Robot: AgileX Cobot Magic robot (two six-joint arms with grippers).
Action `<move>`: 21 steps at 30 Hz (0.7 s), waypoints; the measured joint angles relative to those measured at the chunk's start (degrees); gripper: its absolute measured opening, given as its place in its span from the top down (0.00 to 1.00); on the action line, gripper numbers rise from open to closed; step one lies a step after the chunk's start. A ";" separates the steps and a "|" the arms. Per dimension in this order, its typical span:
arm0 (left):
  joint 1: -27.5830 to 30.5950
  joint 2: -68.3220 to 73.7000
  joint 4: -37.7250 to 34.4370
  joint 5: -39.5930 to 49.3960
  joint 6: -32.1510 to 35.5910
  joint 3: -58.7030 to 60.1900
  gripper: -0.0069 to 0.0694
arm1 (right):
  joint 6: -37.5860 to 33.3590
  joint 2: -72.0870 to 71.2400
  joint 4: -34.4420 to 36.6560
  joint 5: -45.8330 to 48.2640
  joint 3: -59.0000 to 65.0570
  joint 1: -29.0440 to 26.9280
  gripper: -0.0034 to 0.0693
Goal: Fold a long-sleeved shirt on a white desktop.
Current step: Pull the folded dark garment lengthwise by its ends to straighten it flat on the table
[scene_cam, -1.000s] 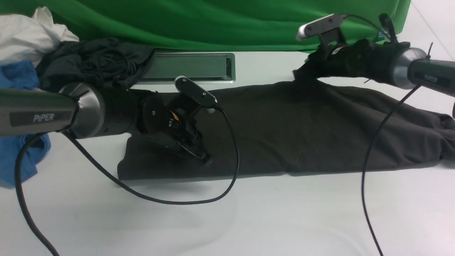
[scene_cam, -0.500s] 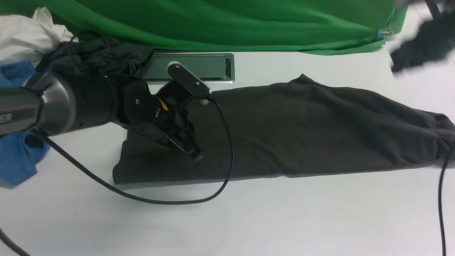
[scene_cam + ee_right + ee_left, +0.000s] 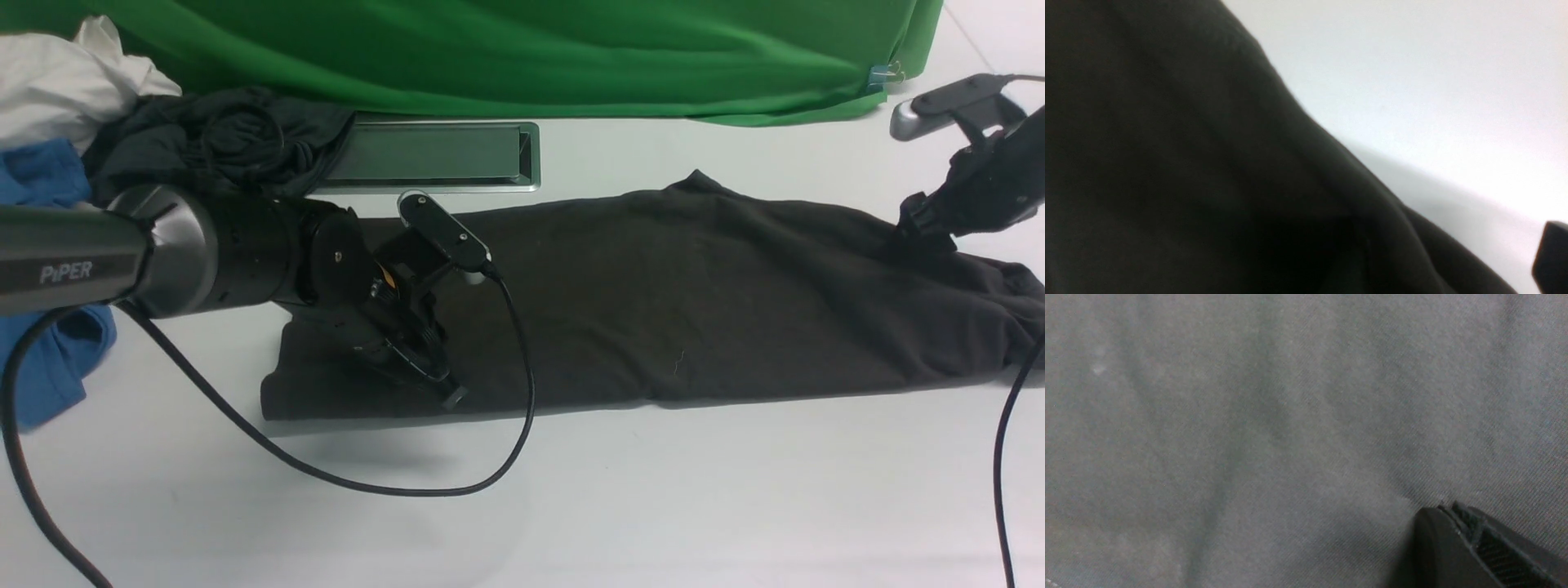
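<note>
**Shirt stretched along desk; right jaws open**

Right gripper (image 3: 918, 222) is dark against dark cloth at the back edge of the shirt (image 3: 694, 302), and its arm is cut off by the frame. It is open. The shirt lies as a long band across the white desk (image 3: 653, 506), its right end reaching the frame edge. Left gripper (image 3: 451, 397) is closed, tip down on the shirt's left end.
</note>
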 joint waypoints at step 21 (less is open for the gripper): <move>0.00 0.13 0.75 -0.05 0.26 -0.06 0.89 | -4.53 -3.27 -0.84 1.78 0.06 -0.01 0.91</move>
